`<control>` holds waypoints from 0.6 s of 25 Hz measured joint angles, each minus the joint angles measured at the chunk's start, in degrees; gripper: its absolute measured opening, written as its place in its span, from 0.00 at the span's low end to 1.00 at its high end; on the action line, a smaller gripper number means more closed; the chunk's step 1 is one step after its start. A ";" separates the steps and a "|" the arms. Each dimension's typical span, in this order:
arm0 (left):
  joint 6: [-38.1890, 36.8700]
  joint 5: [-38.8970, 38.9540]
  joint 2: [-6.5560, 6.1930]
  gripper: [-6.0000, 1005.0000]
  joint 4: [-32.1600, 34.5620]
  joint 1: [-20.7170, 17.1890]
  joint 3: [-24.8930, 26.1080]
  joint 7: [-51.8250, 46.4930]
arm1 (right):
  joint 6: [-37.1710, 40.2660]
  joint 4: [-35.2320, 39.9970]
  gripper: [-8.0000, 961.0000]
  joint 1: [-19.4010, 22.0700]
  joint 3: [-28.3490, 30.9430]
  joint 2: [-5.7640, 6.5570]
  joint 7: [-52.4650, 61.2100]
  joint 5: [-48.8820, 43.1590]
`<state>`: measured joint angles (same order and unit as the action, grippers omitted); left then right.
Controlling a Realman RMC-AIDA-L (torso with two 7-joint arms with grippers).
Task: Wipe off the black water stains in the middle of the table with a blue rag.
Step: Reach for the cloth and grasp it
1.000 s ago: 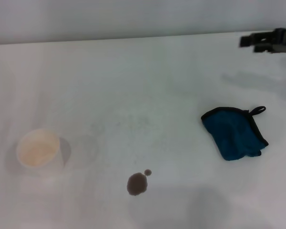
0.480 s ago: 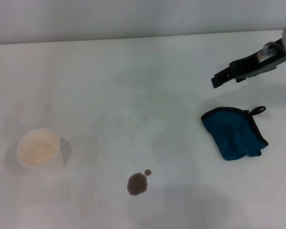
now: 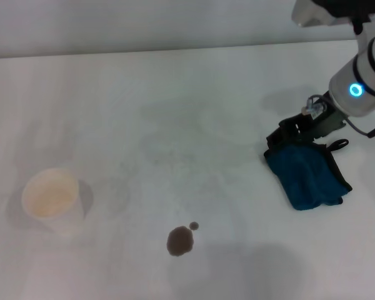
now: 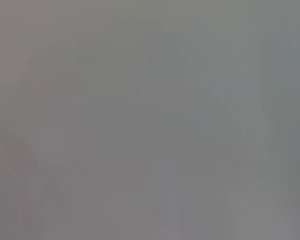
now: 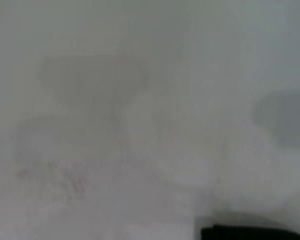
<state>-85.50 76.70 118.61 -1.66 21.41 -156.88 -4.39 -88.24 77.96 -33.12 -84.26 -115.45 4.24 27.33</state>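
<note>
At the right side of the head view, the right gripper (image 3: 289, 132) hangs low over the far edge of the teal-blue soft rag with black trim (image 3: 309, 175); its dark fingers are open; whether they touch the cloth cannot be told. White arm segment behind it carries a lit blue ring. Rag lies crumpled flat on the broad white matte bench (image 3: 175, 112), small black loop at its far right corner. Well apart, toward the near middle of the bench: dark brown-grey roundish liquid stain (image 3: 179, 240), with one tiny dot of the same colour just beside it on the far right. White paper cup (image 3: 50, 197) stands upright at the left, well apart from the stain. Right wrist view: bare bench surface, a dark strip at one edge. Left gripper not in view; left wrist view shows only uniform grey.
</note>
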 joint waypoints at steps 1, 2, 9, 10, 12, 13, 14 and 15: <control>0.00 0.00 0.00 0.88 0.00 0.00 0.00 0.00 | -0.04 -0.41 0.75 -0.11 -0.51 0.02 0.76 -0.42; 0.14 0.12 0.01 0.88 -0.14 0.27 -0.01 0.00 | -0.07 -1.06 0.75 -0.25 -1.09 0.02 1.71 -0.94; 0.38 0.21 -0.06 0.88 -1.27 1.75 0.00 0.00 | 0.21 -6.74 0.74 -1.26 -2.67 -0.11 4.03 -3.17; 0.38 0.21 -0.06 0.88 -1.27 1.75 0.00 0.00 | 0.43 -7.73 0.73 -1.51 -2.70 -0.15 4.04 -3.46; 0.43 0.21 -0.07 0.88 -1.52 2.00 0.00 -0.01 | 1.12 -9.90 0.73 -2.15 -2.87 -0.23 4.05 -3.92; 0.46 0.21 -0.07 0.88 -1.56 2.08 0.00 -0.01 | 1.59 -10.96 0.73 -2.45 -3.07 -0.22 4.05 -4.00; 0.62 0.21 -0.07 0.88 -1.57 2.15 -0.01 0.00 | 2.06 -11.80 0.73 -2.75 -3.27 -0.18 4.05 -4.05; 0.95 0.26 -0.07 0.88 -1.63 2.23 -0.01 0.00 | 2.38 -12.42 0.73 -2.98 -3.44 -0.15 4.04 -4.08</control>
<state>-84.55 76.96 118.54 -3.29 23.64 -156.89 -4.39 -85.87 65.55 -36.10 -87.70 -115.60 8.27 23.25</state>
